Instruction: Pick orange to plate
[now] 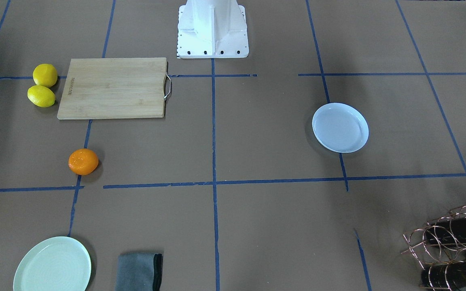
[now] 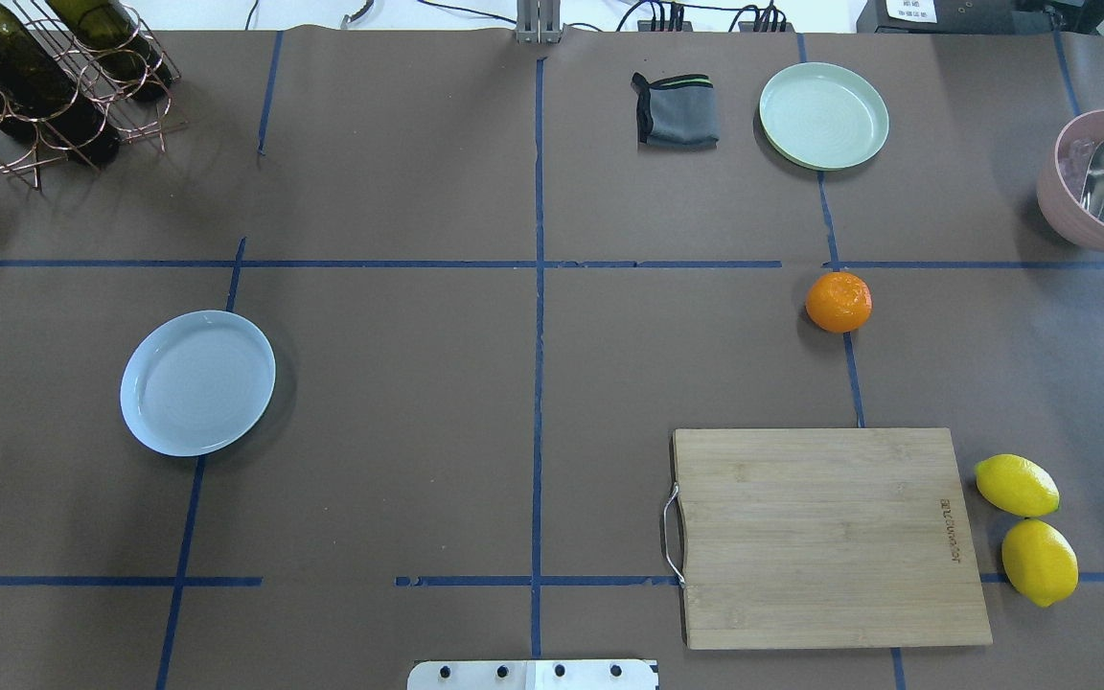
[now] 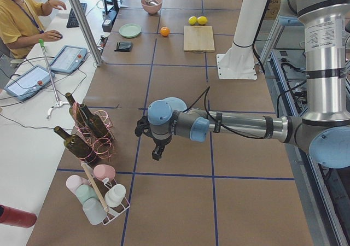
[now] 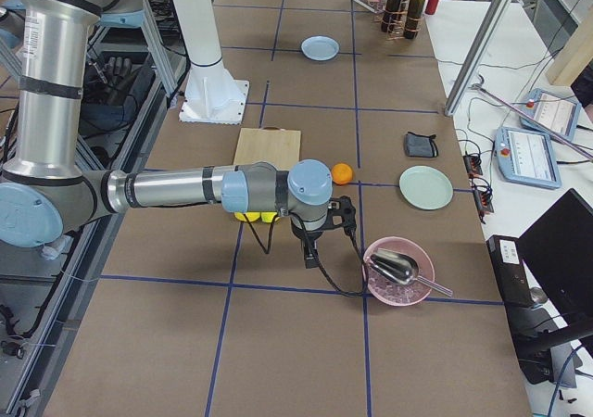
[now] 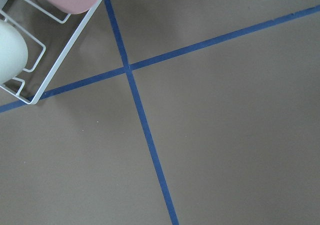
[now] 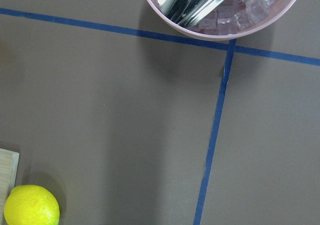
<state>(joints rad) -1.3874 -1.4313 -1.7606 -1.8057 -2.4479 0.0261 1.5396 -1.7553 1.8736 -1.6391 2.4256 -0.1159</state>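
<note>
The orange (image 2: 839,302) sits alone on the brown table on my right side, between the cutting board and the mint-green plate; it also shows in the front view (image 1: 83,161). The white, faintly bluish plate (image 2: 197,381) lies bare on my left side (image 1: 340,127). My left gripper (image 3: 157,154) hangs over the table past the plate, toward the left end. My right gripper (image 4: 310,258) hovers near the pink bowl, past the lemons, a short way from the orange (image 4: 343,172). Both grippers are open. Neither wrist view shows fingers.
A wooden cutting board (image 2: 825,537) lies near the base, with two lemons (image 2: 1026,527) beside it. A mint-green plate (image 2: 823,115) and grey cloth (image 2: 675,110) sit at the far edge. A pink bowl (image 2: 1079,216) holds a scoop. The wine rack (image 2: 44,77) stands far left.
</note>
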